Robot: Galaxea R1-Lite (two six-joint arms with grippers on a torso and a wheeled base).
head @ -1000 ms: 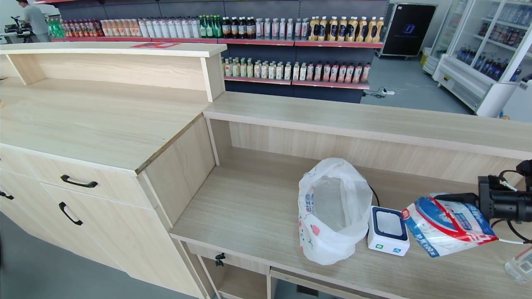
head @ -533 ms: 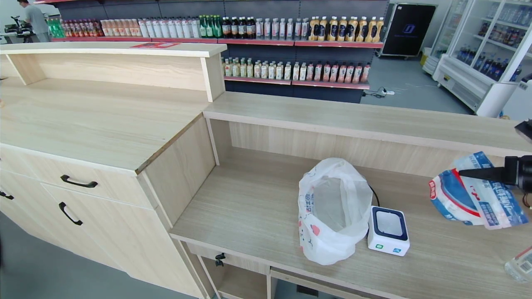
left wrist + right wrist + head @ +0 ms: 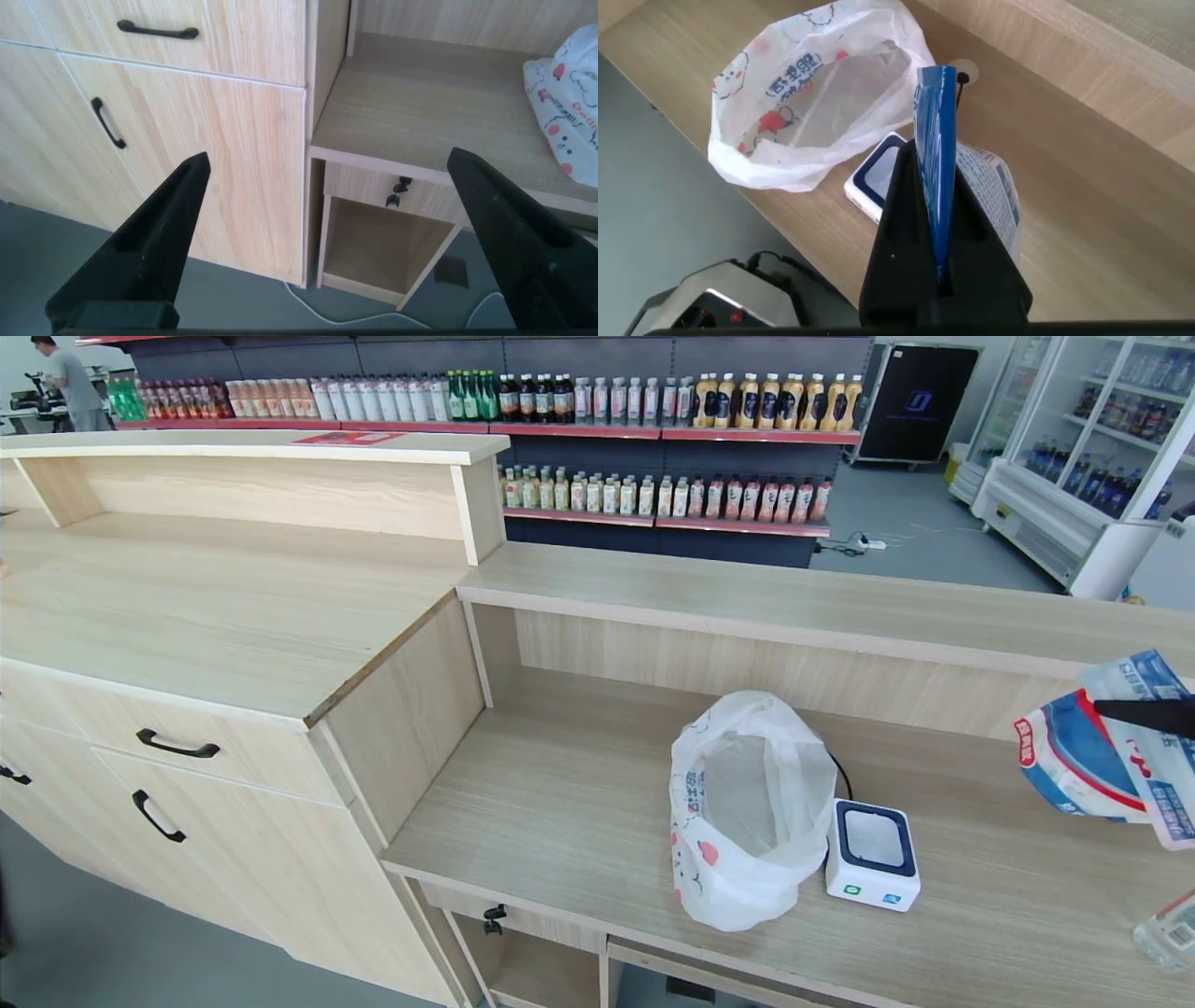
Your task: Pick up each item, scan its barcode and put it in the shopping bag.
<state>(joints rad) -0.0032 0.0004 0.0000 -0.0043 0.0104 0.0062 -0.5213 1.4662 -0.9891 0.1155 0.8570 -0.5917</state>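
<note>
A blue, white and red packet (image 3: 1092, 756) hangs above the counter at the far right, with my right gripper (image 3: 1134, 712) shut on its top edge. From the right wrist the packet (image 3: 936, 159) stands edge-on between the black fingers (image 3: 901, 233), above the scanner. The white plastic shopping bag (image 3: 747, 803) stands open on the lower counter; it is also seen as the bag (image 3: 813, 93). A white scanner (image 3: 872, 866) with a dark window sits just right of the bag. My left gripper (image 3: 336, 233) is open beside the cabinet front, held well above the counter's height.
A bottle with a barcode label (image 3: 1167, 929) lies at the counter's right front edge. A raised wooden ledge (image 3: 803, 607) runs behind the lower counter (image 3: 560, 803). A taller cabinet with drawers (image 3: 187, 747) stands to the left. A black cable leads behind the scanner.
My right gripper has lifted the packet up and to the right, away from the scanner toward the view's right edge. The bag and scanner have stayed in place.
</note>
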